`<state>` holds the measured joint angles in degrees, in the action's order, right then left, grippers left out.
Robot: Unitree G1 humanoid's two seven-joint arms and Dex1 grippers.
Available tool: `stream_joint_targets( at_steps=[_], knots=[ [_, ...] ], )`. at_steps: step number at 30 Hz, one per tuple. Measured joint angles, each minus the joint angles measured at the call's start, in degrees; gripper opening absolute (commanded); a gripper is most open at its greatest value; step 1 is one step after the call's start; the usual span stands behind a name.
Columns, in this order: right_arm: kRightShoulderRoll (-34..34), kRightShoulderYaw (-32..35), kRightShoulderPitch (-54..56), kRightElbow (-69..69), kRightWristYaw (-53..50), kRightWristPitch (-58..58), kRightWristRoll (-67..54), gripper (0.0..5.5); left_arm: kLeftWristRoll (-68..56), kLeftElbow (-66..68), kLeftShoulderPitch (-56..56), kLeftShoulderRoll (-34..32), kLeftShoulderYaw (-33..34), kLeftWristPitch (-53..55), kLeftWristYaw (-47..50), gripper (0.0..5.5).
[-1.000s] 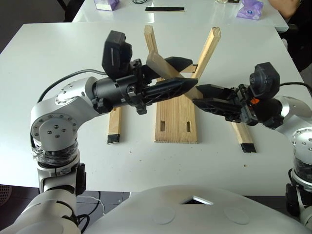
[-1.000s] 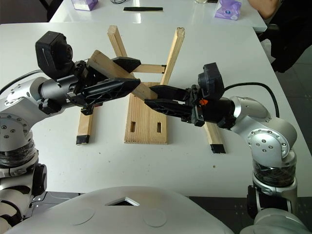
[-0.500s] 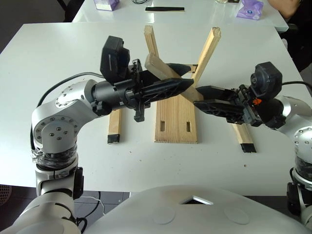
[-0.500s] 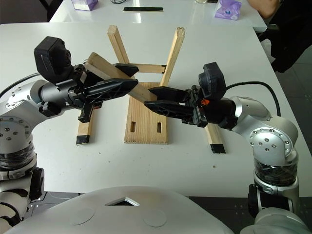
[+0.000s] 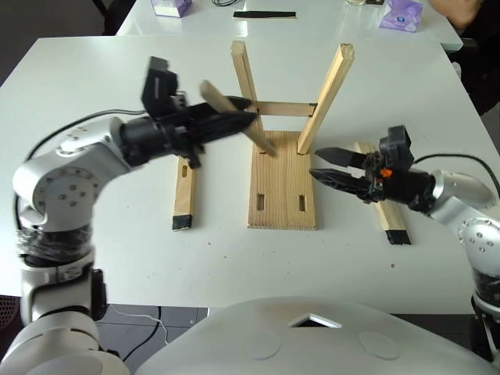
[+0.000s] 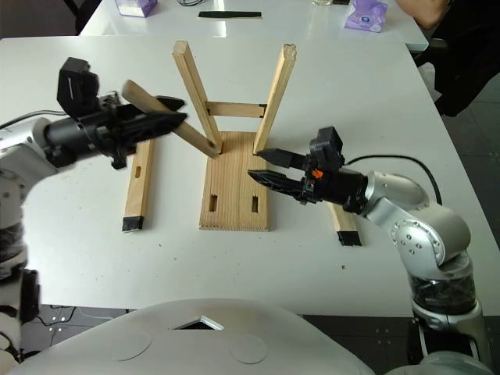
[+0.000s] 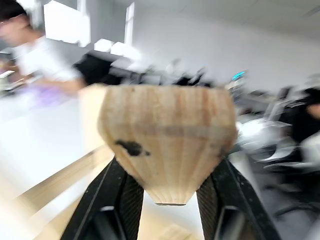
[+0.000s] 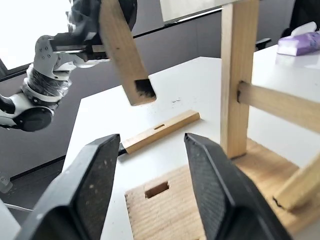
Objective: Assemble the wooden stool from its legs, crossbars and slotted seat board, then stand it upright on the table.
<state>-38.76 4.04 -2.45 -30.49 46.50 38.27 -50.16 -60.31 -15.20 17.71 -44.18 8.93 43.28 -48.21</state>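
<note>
The slotted seat board (image 5: 283, 205) lies flat mid-table. Two legs (image 5: 244, 72) (image 5: 330, 84) stand up from its far end, joined by a crossbar (image 5: 283, 108). My left gripper (image 5: 246, 119) is shut on a third leg (image 5: 264, 143), held slanted above the table; its lower end is close to the base of the left upright leg. That leg's end grain (image 7: 167, 150) sits between the fingers in the left wrist view. My right gripper (image 5: 324, 164) is open over the board's right edge, holding nothing. Its fingers (image 8: 100, 180) frame the board (image 8: 200, 215).
One loose leg (image 5: 184, 191) lies left of the board and another (image 5: 387, 215) lies on the right, under my right arm. A second table behind holds tissue packs (image 5: 170, 6) (image 5: 400, 14) and a black strip (image 5: 264, 14).
My left arm has swung left and back, taking the held leg away from the middle. My right gripper has drawn back to the right and dropped lower, still open.
</note>
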Motion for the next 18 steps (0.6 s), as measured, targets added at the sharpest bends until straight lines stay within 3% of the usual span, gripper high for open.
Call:
stream_joint_targets(
  at_steps=[4, 8, 14, 18],
  knots=[
    [-1.6, -1.9, -4.4, 1.5, -4.2, -5.0, 13.4, 2.35, 15.6, 17.2, -2.3, -5.6, 1.9, -13.4, -6.5, 1.31],
    [-1.4, -3.4, -6.9, 1.5, -8.4, -7.0, 20.8, 2.35, 29.1, 25.3, -2.5, -7.2, -1.7, -29.1, -12.5, 1.31],
    [-1.1, -4.4, -6.8, 4.3, -11.4, -7.0, 26.8, 2.35, 37.0, 32.5, -2.5, -3.8, -2.9, -54.0, -19.7, 1.31],
    [-0.4, -4.5, -6.6, 4.7, -11.5, -7.0, 28.1, 2.35, 37.2, 35.5, -2.6, -3.2, -4.2, -57.2, -26.9, 1.31]
  ],
)
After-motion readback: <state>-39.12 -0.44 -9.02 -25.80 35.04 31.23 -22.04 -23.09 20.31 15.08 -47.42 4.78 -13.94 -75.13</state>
